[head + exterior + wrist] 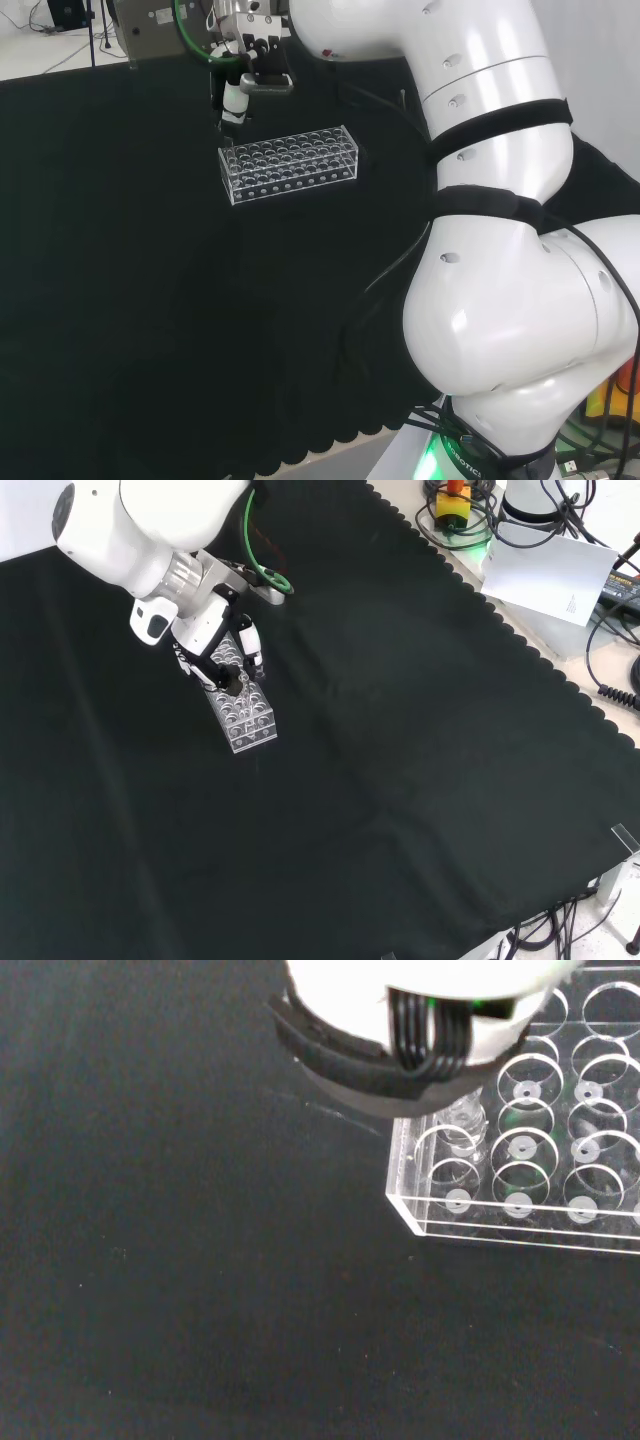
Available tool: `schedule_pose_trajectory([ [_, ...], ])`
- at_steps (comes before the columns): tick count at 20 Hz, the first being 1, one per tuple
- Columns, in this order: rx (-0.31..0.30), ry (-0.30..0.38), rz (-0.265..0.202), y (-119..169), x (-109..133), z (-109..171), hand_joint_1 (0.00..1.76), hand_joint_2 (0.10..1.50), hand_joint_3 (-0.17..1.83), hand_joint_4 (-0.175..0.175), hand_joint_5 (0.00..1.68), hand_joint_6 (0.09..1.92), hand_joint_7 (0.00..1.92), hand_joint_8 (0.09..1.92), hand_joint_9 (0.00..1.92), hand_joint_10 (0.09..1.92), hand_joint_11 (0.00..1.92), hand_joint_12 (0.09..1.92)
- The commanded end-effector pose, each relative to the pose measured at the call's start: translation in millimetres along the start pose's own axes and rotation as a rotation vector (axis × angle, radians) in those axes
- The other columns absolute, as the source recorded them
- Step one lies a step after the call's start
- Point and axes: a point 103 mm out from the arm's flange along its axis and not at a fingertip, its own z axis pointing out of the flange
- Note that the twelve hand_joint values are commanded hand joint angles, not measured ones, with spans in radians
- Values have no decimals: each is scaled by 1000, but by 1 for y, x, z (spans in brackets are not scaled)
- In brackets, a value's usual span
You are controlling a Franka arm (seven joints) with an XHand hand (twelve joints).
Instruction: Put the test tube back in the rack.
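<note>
Clear tube (463, 1120) sits over the second hole in the end row of the rack (290, 164), fingers (252, 643) pinching it. Risk: tip catches the hole rim, tilting the tube or shoving the rack across the surface (420, 740).

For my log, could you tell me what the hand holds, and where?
A tube, seemingly by its top, over the rack's end row; the hand hides the hold.

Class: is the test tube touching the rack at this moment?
Cannot tell. In the wrist view the clear tube stands at the second hole in the end row of the rack under the hand, but the clear glass hides any contact or gap.
</note>
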Motion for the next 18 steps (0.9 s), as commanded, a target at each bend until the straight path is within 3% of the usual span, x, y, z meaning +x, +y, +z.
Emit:
schedule_pose_trajectory([
  [1,9,3,3,2,1,2,1431,710,479,-175,1366,226,1409,698,1359,303,887,1143],
  [18,19,1,3,9,6,10,1430,711,476,-175,1367,222,1409,698,1358,305,886,1142],
])
